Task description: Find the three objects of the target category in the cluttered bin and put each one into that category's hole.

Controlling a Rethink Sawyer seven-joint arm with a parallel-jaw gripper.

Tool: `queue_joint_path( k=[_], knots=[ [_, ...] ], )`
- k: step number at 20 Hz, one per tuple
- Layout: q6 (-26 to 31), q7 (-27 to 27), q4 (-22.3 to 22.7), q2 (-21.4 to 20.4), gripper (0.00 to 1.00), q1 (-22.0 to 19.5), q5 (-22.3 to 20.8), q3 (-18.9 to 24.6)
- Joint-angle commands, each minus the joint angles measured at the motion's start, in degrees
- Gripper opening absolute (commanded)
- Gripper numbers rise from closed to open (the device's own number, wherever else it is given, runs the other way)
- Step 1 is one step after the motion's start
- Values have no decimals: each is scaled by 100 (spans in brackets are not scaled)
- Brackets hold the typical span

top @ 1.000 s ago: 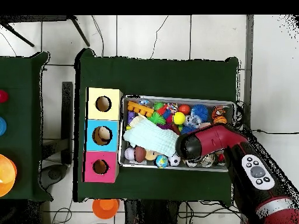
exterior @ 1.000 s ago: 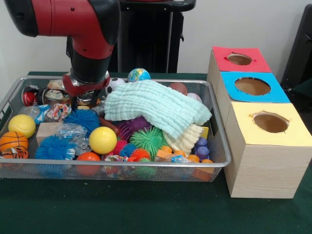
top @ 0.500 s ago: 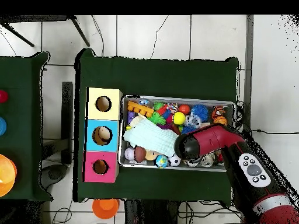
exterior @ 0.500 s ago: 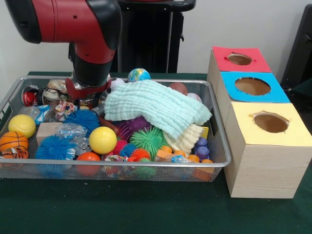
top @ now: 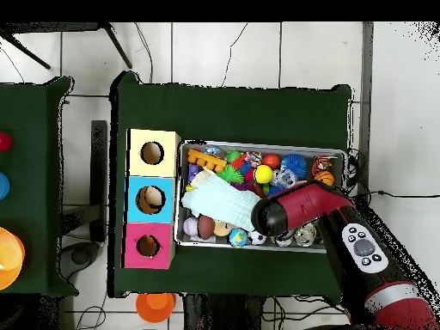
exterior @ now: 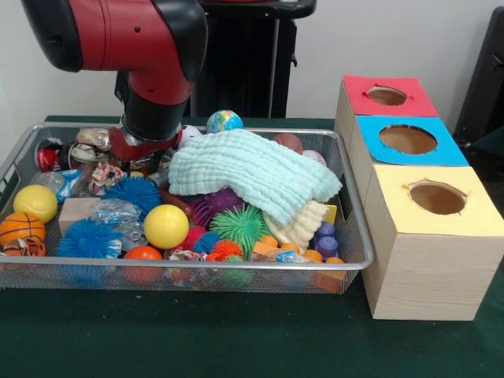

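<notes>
As the arm reaches down at the far side of the bin, its claw is hidden, grip unknowable; nothing reached the holes.

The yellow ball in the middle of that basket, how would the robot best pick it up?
Judging by the pictures, from straight above. The yellow ball sits high on the clutter with its top bare, so jaws could close across its widest part. A blue spiky ball and a green spiky ball crowd its sides, so coming in sideways looks harder.
</notes>
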Motion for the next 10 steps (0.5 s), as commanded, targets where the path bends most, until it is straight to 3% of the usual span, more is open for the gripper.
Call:
queue_joint_path(
  k=[1,2,10],
  knots=[
    [65,-1494,-2,209,100,7,-411,-129],
    [63,-1512,12,200,0,4,-408,-123],
    [-68,-1574,115,143,0,-89,-366,-43]
  ],
)
